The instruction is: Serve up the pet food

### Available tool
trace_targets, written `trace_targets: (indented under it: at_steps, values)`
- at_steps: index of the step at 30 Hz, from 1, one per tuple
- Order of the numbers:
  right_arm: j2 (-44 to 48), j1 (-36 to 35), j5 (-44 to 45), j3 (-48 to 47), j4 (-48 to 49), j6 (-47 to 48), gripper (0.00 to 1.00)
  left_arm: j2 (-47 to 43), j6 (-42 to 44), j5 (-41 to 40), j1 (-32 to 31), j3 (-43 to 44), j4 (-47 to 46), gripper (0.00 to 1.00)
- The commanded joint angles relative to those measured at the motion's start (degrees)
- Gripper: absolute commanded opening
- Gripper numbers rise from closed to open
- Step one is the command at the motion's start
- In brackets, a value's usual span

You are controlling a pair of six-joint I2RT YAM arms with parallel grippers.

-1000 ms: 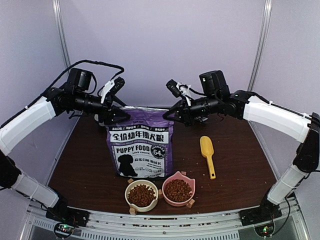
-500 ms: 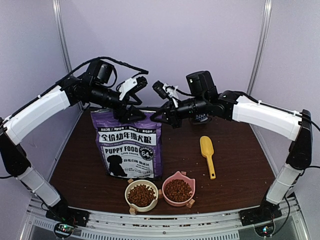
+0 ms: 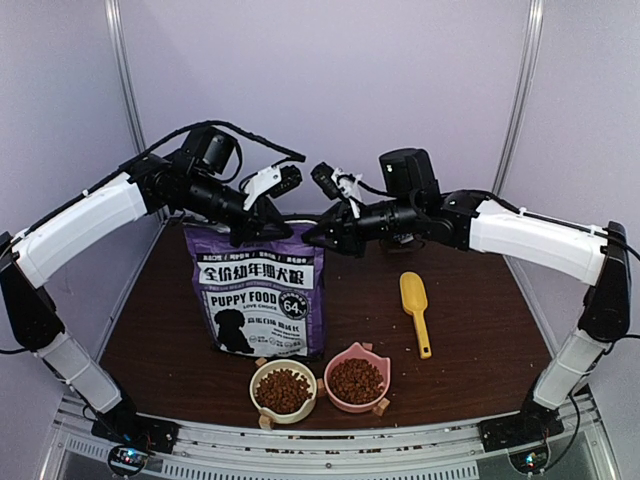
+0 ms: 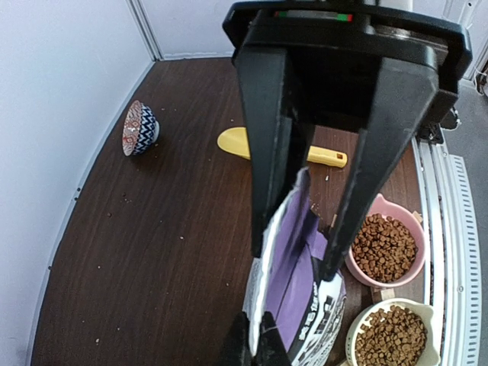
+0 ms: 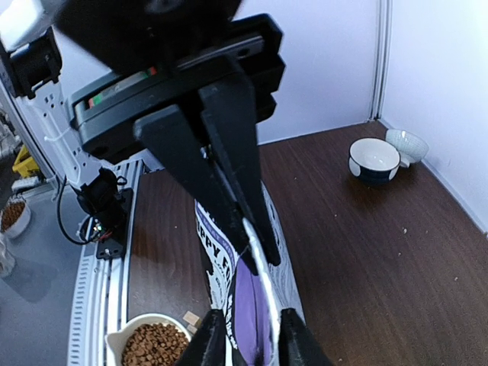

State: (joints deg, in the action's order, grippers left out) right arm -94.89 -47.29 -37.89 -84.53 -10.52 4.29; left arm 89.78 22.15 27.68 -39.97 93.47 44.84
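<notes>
Pet food [image 3: 283, 390] fills the cream bowl [image 3: 254, 388] and pink bowl [image 3: 328, 383], so serving looks done; left hand [image 3: 255, 230] pinches the top of the purple bag [image 3: 262, 300], and right hand is open around its top edge.

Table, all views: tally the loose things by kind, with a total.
Purple PUPPY FOOD bag: 1
Yellow plastic scoop: 1
Bowls of brown kibble: 2 (cream bowl, pink bowl)
Small bowls by the back wall: 3 (red-and-blue patterned bowl, navy bowl, pale bowl)
Total: 7
</notes>
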Motion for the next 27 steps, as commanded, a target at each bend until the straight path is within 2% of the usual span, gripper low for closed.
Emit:
trace_targets:
  at_steps: [1, 8, 12, 22, 27]
  values:
    - [3.2, -0.1, 0.2, 2.7, 5.3, -1.7, 0.30, -0.9, -0.5, 1.5, 0.2, 0.7, -1.6, 0.00]
    - [2.2, -0.2, -0.5, 2.8, 6.9, -2.8, 0.38, -1.0, -0.6, 2.2, 0.2, 0.7, -1.6, 0.00]
    - [0.7, -0.2, -0.7, 1.5, 6.8, -3.0, 0.38, -1.1, -0.7, 2.3, 0.2, 0.9, -1.6, 0.00]
    - [-1.2, -0.3, -1.3, 0.0, 7.1, -3.5, 0.20, -1.2, -0.8, 2.6, 0.2, 0.8, -1.7, 0.00]
    - [-1.8, -0.3, -1.8, -0.6, 8.2, -4.3, 0.24, -1.2, -0.8, 2.9, 0.1, 0.7, -1.7, 0.00]
